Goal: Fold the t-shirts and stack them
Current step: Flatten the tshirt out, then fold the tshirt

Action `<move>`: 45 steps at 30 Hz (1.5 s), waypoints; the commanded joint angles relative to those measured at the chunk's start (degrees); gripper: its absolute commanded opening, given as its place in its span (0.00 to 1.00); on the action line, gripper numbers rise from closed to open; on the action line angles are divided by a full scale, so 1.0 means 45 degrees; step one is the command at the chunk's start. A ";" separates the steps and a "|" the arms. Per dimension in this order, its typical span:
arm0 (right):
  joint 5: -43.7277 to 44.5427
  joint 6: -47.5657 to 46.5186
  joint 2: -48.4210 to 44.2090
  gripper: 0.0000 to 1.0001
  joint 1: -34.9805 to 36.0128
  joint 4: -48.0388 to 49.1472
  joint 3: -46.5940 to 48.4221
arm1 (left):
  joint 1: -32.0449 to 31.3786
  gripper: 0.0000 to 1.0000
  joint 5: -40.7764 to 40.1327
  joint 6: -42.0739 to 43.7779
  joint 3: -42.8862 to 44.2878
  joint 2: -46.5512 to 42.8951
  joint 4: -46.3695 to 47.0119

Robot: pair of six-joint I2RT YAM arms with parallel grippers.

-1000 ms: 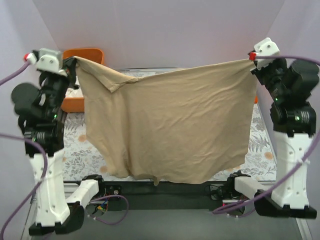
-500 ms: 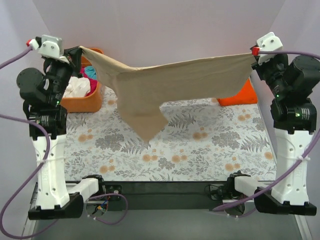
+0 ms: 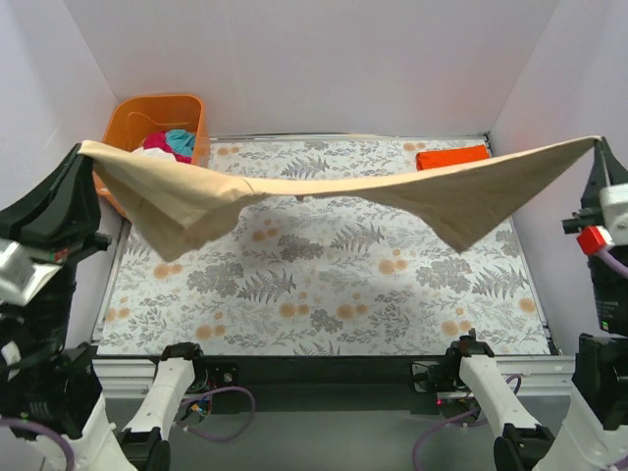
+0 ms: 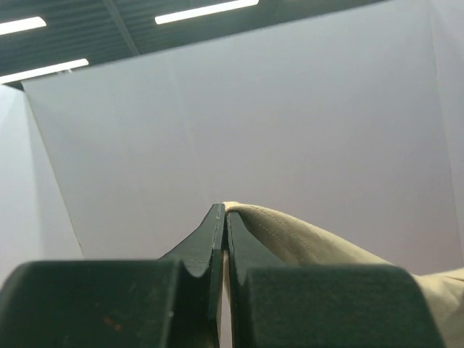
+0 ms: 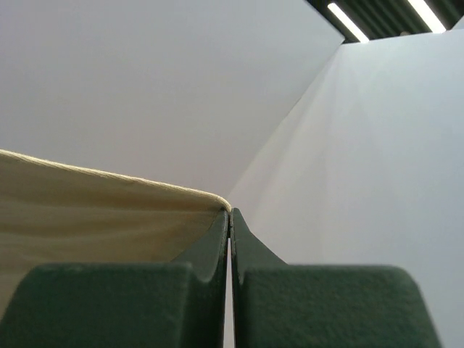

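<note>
Top external view: tan shirt stretched in mid-air between both arms

The tan-beige t-shirt point(image 3: 177, 206) hangs well above the table point(image 3: 324, 294) as a long, nearly level band. One end is pinched by the left gripper point(image 3: 86, 147) and the other by the right gripper point(image 3: 596, 142). Both wrist views show the jaws pressed together on a thin edge of cloth. Holding it taut and high probably serves to spread the fabric flat before it is laid down for folding. It sags into a loose fold near each end.

A folded bright orange t-shirt point(image 3: 451, 156) lies at the far right of the table, likely the start of the stack. The orange basket point(image 3: 132, 113) in the far left corner holds magenta point(image 3: 155, 140) and teal point(image 3: 181, 140) shirts not yet folded.

The stretched cloth hides part of the basket. Which part of the tan shirt each gripper holds cannot be told. The wrist cameras show little but blank walls.
</note>
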 commanded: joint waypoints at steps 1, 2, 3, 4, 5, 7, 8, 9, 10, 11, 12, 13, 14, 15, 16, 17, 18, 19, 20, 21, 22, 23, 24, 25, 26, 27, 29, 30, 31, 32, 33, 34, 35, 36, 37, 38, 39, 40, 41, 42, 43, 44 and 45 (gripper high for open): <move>0.0733 0.0016 0.0078 0.01 -0.0060 0.0932 0.0953 | 0.0084 0.00 -0.0937 0.0089 0.1352 0.0461 -0.0517; 0.0869 -0.0081 0.0117 0.01 -0.0060 0.0932 0.1150 | 0.0064 0.00 -0.1054 -0.0046 0.1723 0.0830 -0.0634; 0.0909 -0.0121 0.0214 0.01 -0.0041 0.0970 0.1462 | 0.0064 0.00 -0.1075 -0.0106 0.2423 0.0988 -0.0828; 0.0910 -0.0141 0.0253 0.01 -0.0041 0.1087 0.1561 | 0.0064 0.00 -0.1075 -0.0164 0.2623 0.1106 -0.0850; 0.0890 -0.0199 0.0273 0.01 -0.0041 0.1165 0.1601 | 0.0064 0.00 -0.1056 -0.0184 0.2799 0.1281 -0.0850; 0.0793 -0.0238 0.0409 0.01 -0.0041 0.1302 0.1563 | 0.0084 0.00 -0.1036 -0.0204 0.3112 0.1496 -0.0889; 0.0754 -0.0297 0.0468 0.01 -0.0060 0.1361 0.1427 | 0.0064 0.00 -0.1055 -0.0223 0.3094 0.1671 -0.0947; 0.0715 -0.0355 0.0488 0.01 -0.0060 0.1400 0.1252 | 0.0083 0.00 -0.0997 -0.0146 0.3016 0.1731 -0.1025; 0.0637 -0.0414 0.0527 0.01 -0.0060 0.1516 0.0670 | 0.0084 0.00 -0.0668 -0.0010 0.2803 0.1828 -0.1200; 0.0578 -0.0453 0.0546 0.01 -0.0060 0.1575 0.0335 | 0.0084 0.00 -0.0530 -0.0009 0.2569 0.1945 -0.1414; 0.0481 -0.0569 0.0547 0.01 -0.0041 0.1615 -0.0016 | 0.0084 0.00 -0.0354 0.0069 0.2122 0.1966 -0.1629; 0.0267 -0.0590 0.0527 0.01 -0.0041 0.1692 -0.0503 | 0.0084 0.00 0.0305 0.0205 0.1073 0.1927 -0.1708; 0.0130 -0.0609 0.0508 0.01 -0.0060 0.1751 -0.1455 | 0.0084 0.00 0.0524 0.0284 0.0270 0.1734 -0.1651; -0.0046 -0.0629 0.0488 0.01 -0.0060 0.1790 -0.2064 | 0.0084 0.00 0.0681 0.0284 -0.0492 0.1616 -0.1477; -0.0395 -0.0629 0.0469 0.01 -0.0041 0.1849 -0.2631 | 0.0084 0.00 0.0837 0.0381 -0.1196 0.1479 -0.1340; -0.0573 -0.0649 0.0449 0.01 -0.0041 0.1946 -0.3913 | 0.0084 0.00 0.0974 0.0401 -0.2673 0.1323 -0.0951; -0.0691 -0.0745 0.0430 0.01 -0.0060 0.2044 -0.4583 | 0.0064 0.00 0.1053 0.0402 -0.3287 0.1302 -0.0754; -0.0789 -0.0746 0.0410 0.01 -0.0060 0.2470 -0.5209 | 0.0083 0.00 0.1112 0.0479 -0.3989 0.1302 -0.0540; -0.0848 -0.0785 0.0410 0.01 -0.0060 0.2706 -0.5950 | 0.0084 0.00 0.1209 0.0538 -0.5175 0.1360 -0.0286; -0.0964 -0.0882 0.0449 0.01 -0.0060 0.2864 -0.7117 | 0.0064 0.00 0.1307 0.0558 -0.5825 0.1419 0.0316; -0.1101 -0.1018 0.0526 0.01 -0.0041 0.3329 -0.7767 | 0.0064 0.00 0.1443 0.0635 -0.6354 0.1516 0.0631; -0.1315 -0.1058 0.0604 0.01 -0.0060 0.3585 -0.8276 | 0.0083 0.00 0.1599 0.0713 -0.6843 0.1768 0.0944; -0.1452 -0.1117 0.0702 0.01 -0.0041 0.3800 -0.9113 | 0.0064 0.00 0.1833 0.0695 -0.7814 0.1945 0.1643; -0.1589 -0.1175 0.1032 0.01 -0.0041 0.4131 -0.9411 | 0.0045 0.00 0.2009 0.0714 -0.8153 0.2179 0.1959; -0.1764 -0.1215 0.1286 0.01 -0.0041 0.4270 -0.9646 | 0.0064 0.00 0.2069 0.0772 -0.8466 0.2761 0.2523; -0.1786 -0.1196 0.1540 0.01 -0.0060 0.4445 -0.9842 | 0.0045 0.00 0.2128 0.0773 -0.8836 0.3154 0.2703; -0.1883 -0.1215 0.2574 0.01 -0.0060 0.4972 -1.0291 | 0.0044 0.00 0.2167 0.0772 -0.9015 0.4496 0.3229; -0.1883 -0.1254 0.3409 0.01 -0.0060 0.5206 -1.0428 | 0.0006 0.00 0.2129 0.0908 -0.9074 0.5008 0.3387; -0.1883 -0.1274 0.3882 0.01 -0.0060 0.5596 -1.0623 | -0.0033 0.00 0.2089 0.0948 -0.9093 0.5477 0.3562; -0.1961 -0.1332 0.4370 0.01 -0.0060 0.5773 -1.0644 | -0.0053 0.00 0.2147 0.1026 -0.9036 0.6507 0.3854; -0.1942 -0.1390 0.4897 0.01 -0.0041 0.5969 -1.0664 | -0.0208 0.00 0.2128 0.1220 -0.8996 0.7039 0.3973; -0.1884 -0.1391 0.6043 0.01 -0.0060 0.6087 -1.0587 | -0.0287 0.00 0.1896 0.1222 -0.8841 0.8127 0.4129; -0.1845 -0.1430 0.6673 0.01 -0.0060 0.6088 -1.0315 | -0.0365 0.00 0.1874 0.1260 -0.8608 0.8737 0.4131; -0.1767 -0.1469 0.7279 0.01 -0.0041 0.6088 -1.0061 | -0.0385 0.00 0.1797 0.1319 -0.8335 0.9343 0.4131; -0.1573 -0.1488 0.8387 0.01 -0.0021 0.6494 -0.9827 | -0.0385 0.00 0.1603 0.1126 -0.7694 0.9929 0.4131; -0.1436 -0.1469 0.8901 0.01 -0.0040 0.6595 -0.9399 | -0.0385 0.00 0.1465 0.1105 -0.7320 1.1114 0.4131; -0.1318 -0.1450 0.9815 0.01 -0.0041 0.6692 -0.9182 | -0.0811 0.00 0.1251 0.1124 -0.6949 1.1706 0.4150; -0.1201 -0.1469 1.0211 0.01 -0.0021 0.6829 -0.8967 | -0.0834 0.00 0.1133 0.0969 -0.6559 1.2234 0.4131; -0.1180 -0.1469 1.0601 0.01 -0.0021 0.6869 -0.8714 | -0.0854 0.00 0.0958 0.0949 -0.5878 1.3168 0.4131; -0.1122 -0.1469 1.0934 0.01 -0.0040 0.6869 -0.8286 | -0.0854 0.00 0.0860 0.0910 -0.5465 1.3622 0.4150; -0.1064 -0.1508 1.1556 0.01 -0.0021 0.6869 -0.8011 | -0.0854 0.00 0.0820 0.0832 -0.5113 1.4380 0.4131; -0.1063 -0.1527 1.1833 0.01 -0.0040 0.6888 -0.7795 | -0.0873 0.00 0.0742 0.0793 -0.4394 1.4736 0.4131; -0.1005 -0.1566 1.2106 0.01 -0.0041 0.6889 -0.7348 | -0.0932 0.00 0.0625 0.0831 -0.4077 1.5068 0.4131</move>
